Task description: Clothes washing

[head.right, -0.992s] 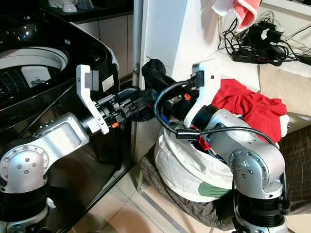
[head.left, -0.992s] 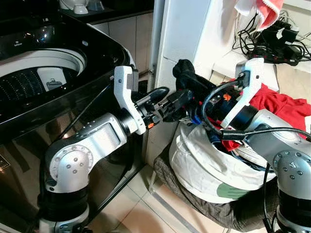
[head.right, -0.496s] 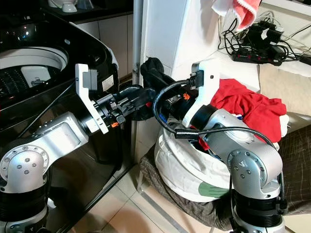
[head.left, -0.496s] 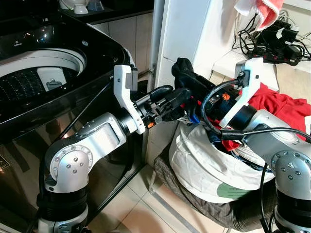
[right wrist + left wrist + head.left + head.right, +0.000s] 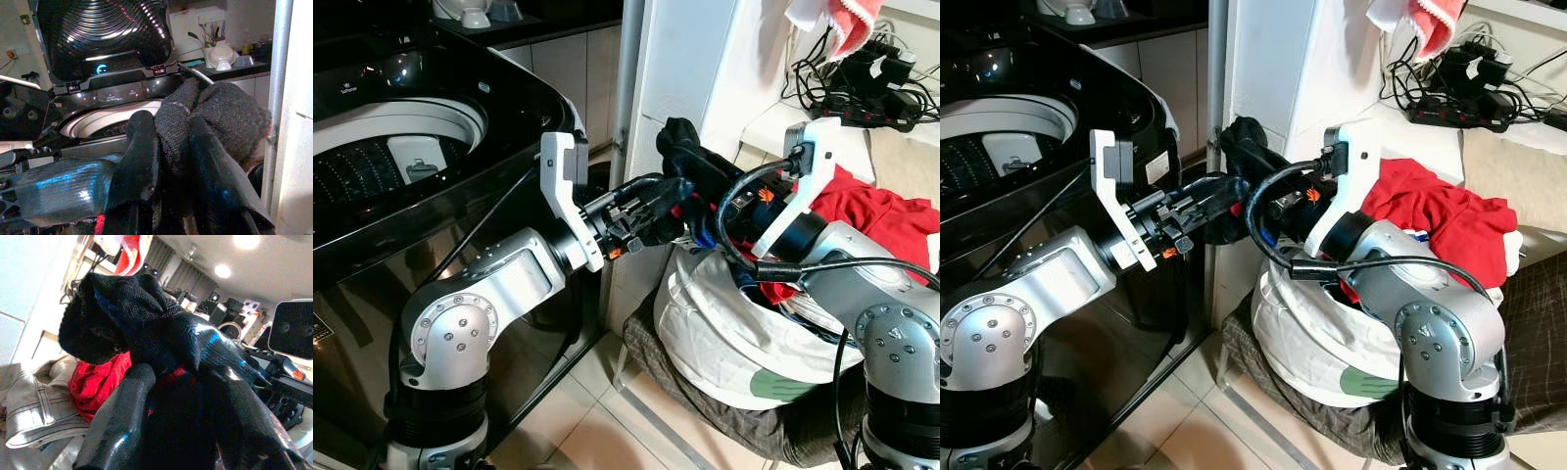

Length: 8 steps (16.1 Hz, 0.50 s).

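A black knitted garment [image 5: 681,143] hangs in the air above the white laundry bag [image 5: 729,328], between the washing machine and the white wall. My right gripper [image 5: 705,188] is shut on it; the right wrist view shows the dark knit [image 5: 215,117] pinched between both fingers [image 5: 139,156]. My left gripper [image 5: 661,203] reaches in from the washer side and is opening around the same garment [image 5: 122,308], with its fingers [image 5: 117,421] on either side of the cloth. The two grippers nearly touch.
The black top-loading washer [image 5: 431,88] stands at the left with its lid up and its drum [image 5: 372,162] exposed. A red garment [image 5: 876,211] and light clothes [image 5: 34,401] fill the bag. Cables and a power strip [image 5: 862,73] lie on the shelf behind.
My left gripper has hardly moved, and its fingers have begun to open around the cloth. The right gripper has held the garment almost still.
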Motion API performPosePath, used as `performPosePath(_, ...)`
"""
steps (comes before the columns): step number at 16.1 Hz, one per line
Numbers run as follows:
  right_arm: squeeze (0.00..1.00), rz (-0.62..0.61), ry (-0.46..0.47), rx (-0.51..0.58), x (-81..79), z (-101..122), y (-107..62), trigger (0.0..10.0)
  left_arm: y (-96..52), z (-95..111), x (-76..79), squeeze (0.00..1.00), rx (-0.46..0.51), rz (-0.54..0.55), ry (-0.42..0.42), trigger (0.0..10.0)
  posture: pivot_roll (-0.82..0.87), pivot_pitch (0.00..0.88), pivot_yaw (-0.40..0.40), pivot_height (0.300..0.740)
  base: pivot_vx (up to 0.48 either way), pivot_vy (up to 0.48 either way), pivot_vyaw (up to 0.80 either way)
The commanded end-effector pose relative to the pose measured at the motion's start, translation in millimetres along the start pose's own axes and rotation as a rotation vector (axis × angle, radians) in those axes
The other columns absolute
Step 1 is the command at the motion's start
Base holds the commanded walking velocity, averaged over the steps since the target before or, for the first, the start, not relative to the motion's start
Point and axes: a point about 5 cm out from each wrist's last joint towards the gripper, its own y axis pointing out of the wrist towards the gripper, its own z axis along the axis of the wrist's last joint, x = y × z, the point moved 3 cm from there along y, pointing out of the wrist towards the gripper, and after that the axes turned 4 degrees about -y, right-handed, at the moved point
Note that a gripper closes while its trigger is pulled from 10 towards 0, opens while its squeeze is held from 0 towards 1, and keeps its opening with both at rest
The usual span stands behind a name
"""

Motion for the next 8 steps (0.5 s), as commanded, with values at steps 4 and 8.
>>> performPosePath(4, 0.00, 0.052, -0.029, 0.040, -9.8, 12.0, 5.9, 10.0, 2.9, -8.8, 2.6, 0.00, -0.067, -0.015, 0.145, 0.0, -0.04, 0.000, -0.052, 0.740, 0.000, 0.000, 0.00)
performPosePath(8, 0.00, 0.056, -0.030, 0.039, -10.5, 11.6, 6.4, 10.0, 2.5, -7.5, 1.5, 0.00, -0.052, -0.020, 0.157, 0.0, -0.04, 0.000, -0.051, 0.740, 0.000, 0.000, 0.00)
